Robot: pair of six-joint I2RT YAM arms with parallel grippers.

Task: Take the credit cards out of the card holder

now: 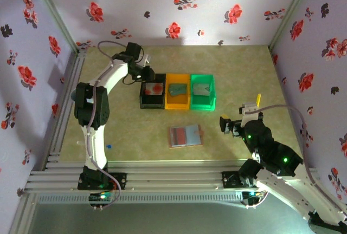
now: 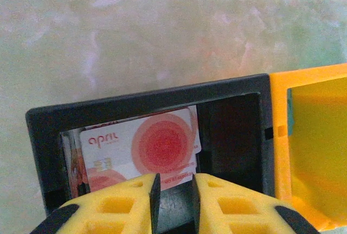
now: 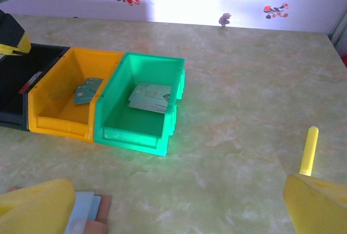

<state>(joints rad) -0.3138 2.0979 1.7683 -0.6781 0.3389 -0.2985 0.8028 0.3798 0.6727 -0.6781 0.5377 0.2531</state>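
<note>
**Desk** (image 1: 238, 66): mottled beige surface.

**Bins:** black bin (image 2: 152, 96), orange bin (image 3: 54, 120) and green bin (image 3: 135, 136) stand touching in one row, black at left, green at right.

**Cards:**
- The top credit card (image 2: 157, 144) is pale with a red-orange disc. It lies flat in the black bin.
- The lower credit card (image 2: 100, 180) lies partly under it.
- The orange-bin card (image 3: 87, 90) is greenish.
- The green-bin card (image 3: 150, 97) is pale.

**Card holder** (image 1: 186, 135): lies open and flat on the desk, near of the orange bin and apart from the row.

**Left tool** (image 2: 174, 185): at the black bin's far left corner, fingers slightly parted, nothing between them.

**Right tool** (image 3: 179, 196): right of the card holder and apart from it, spread wide, empty.
</note>
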